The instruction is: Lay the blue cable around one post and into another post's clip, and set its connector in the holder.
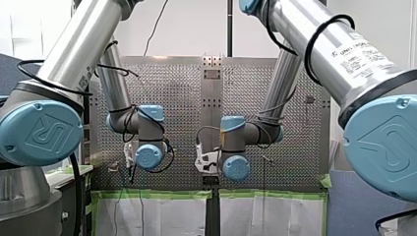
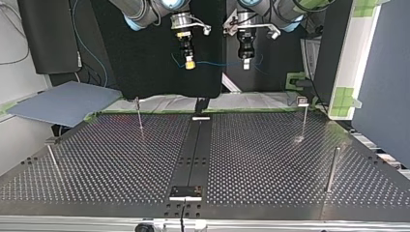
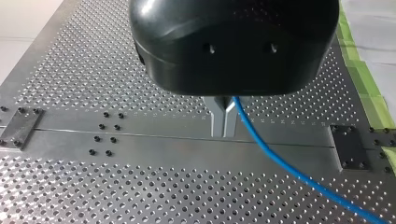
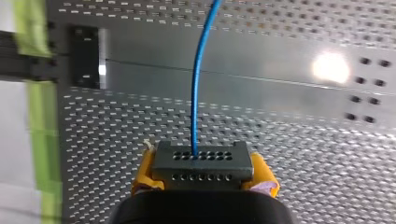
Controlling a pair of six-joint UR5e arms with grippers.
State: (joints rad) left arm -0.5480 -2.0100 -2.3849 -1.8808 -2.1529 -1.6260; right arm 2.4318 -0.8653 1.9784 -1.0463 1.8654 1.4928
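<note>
As right claw (image 4: 203, 179) grips connector (image 4: 201, 160), Universal Robots (image 1: 363, 50)

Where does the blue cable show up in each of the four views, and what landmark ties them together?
Front view: not discernible.
Top view: the blue cable hangs as a thin line between both end effectors.
Left wrist view: it leaves my left end effector and crosses the table.
Right wrist view: it runs ahead from the connector in my right end effector.
Shared landmark: the table's smooth centre strip.
</note>
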